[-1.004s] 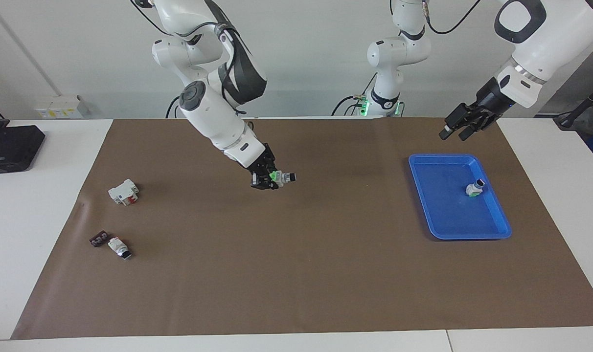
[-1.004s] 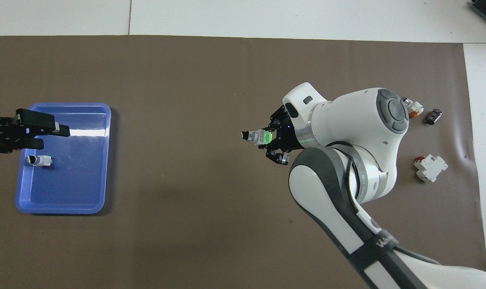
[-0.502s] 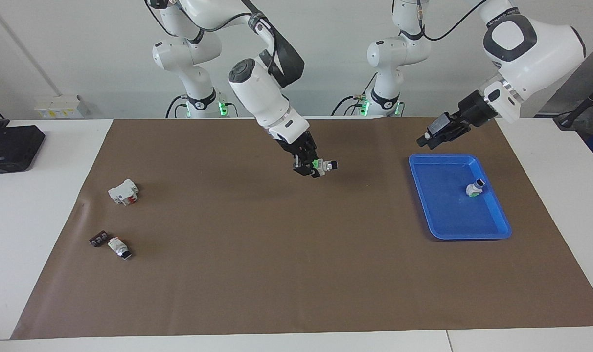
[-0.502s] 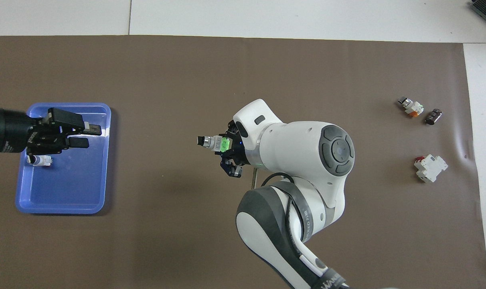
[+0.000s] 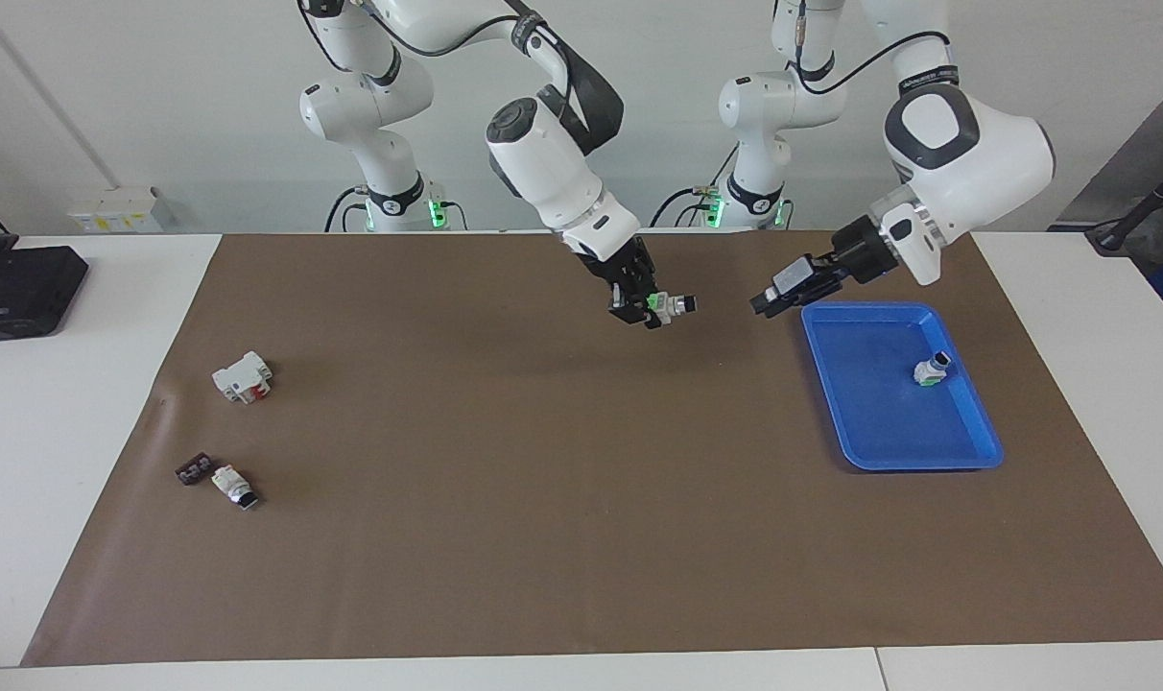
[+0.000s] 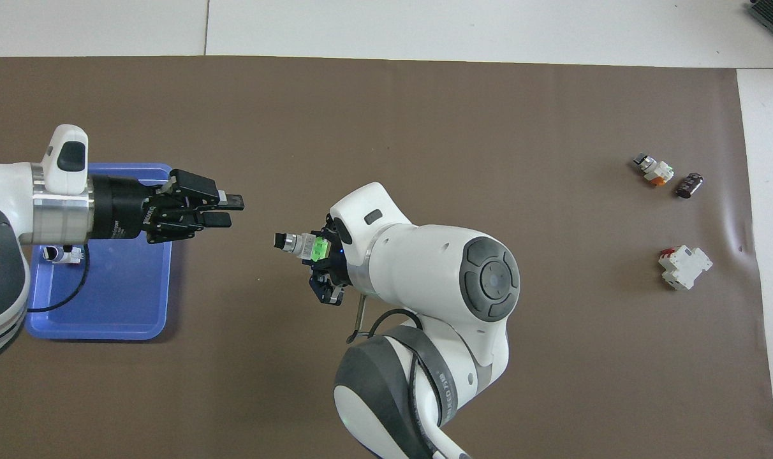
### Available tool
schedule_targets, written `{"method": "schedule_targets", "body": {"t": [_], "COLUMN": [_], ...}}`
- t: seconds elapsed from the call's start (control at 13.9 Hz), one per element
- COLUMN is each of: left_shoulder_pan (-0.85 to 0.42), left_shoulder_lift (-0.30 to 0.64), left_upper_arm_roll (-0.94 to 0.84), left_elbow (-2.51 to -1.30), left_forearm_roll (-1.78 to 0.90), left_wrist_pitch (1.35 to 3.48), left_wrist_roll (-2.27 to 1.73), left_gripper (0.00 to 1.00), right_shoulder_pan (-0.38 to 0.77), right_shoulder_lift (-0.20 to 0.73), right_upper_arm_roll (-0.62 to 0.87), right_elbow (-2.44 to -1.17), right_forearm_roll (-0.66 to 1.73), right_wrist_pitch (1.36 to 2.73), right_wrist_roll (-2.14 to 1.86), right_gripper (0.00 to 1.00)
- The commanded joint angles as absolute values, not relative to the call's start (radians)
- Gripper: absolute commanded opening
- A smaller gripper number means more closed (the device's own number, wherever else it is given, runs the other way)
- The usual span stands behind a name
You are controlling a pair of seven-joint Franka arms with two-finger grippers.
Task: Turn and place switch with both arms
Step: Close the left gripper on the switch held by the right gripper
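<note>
Moved: both arms are closer together now, over the mat's middle, near the tray (image 5: 965,451).
Right gripper (image 5: 642,312): pinches the switch (image 5: 673,305) by its green end, up in the air. The black knob points at the left gripper.
Left gripper (image 5: 762,303): just beside the knob, not touching. Fingers a little apart.
Do it well: I think the left gripper should come in straight, grab the knob end snugly, and only then should the right one let go.

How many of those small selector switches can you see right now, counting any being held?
3. One switch is held by the right gripper above the mat; one switch in the tray; one switch with red marking lies on the mat toward the right arm's end. None looks hidden.
</note>
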State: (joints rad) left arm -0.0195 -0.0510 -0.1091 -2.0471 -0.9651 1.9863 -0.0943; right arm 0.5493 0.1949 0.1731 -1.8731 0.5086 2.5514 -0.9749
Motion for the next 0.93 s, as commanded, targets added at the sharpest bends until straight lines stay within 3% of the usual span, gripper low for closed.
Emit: {"method": "schedule_targets", "body": {"t": [0.0,0.43,0.86], "left_shoulder_pan": [-0.058,0.021,0.009], "left_shoulder_lift": [-0.051,-0.063,-0.064], "left_upper_arm_roll": [-0.098,-0.094,-0.097], "left_elbow": [-2.086,-2.074,-2.074], "left_forearm_roll": [-1.015,-1.017,-1.017], "left_wrist_pitch": [2.026,1.816,1.813], "left_wrist_roll": [-0.077,-0.077,-0.075], "left_gripper": [0.46,0.39,0.37], "right_shoulder_pan": [0.552,0.551,0.552], "right_shoulder_lift": [0.206,0.207,0.207], "right_upper_arm_roll": [0.172,0.172,0.172], "right_elbow": [-1.861,-1.861,-1.861], "right_forearm_roll": [0.517,0.517,0.517], "right_wrist_pitch": [2.566,2.568,2.569], "right_wrist_roll": [-0.962,-0.962,-0.959], "right_gripper": [0.00,0.00,0.00]}}
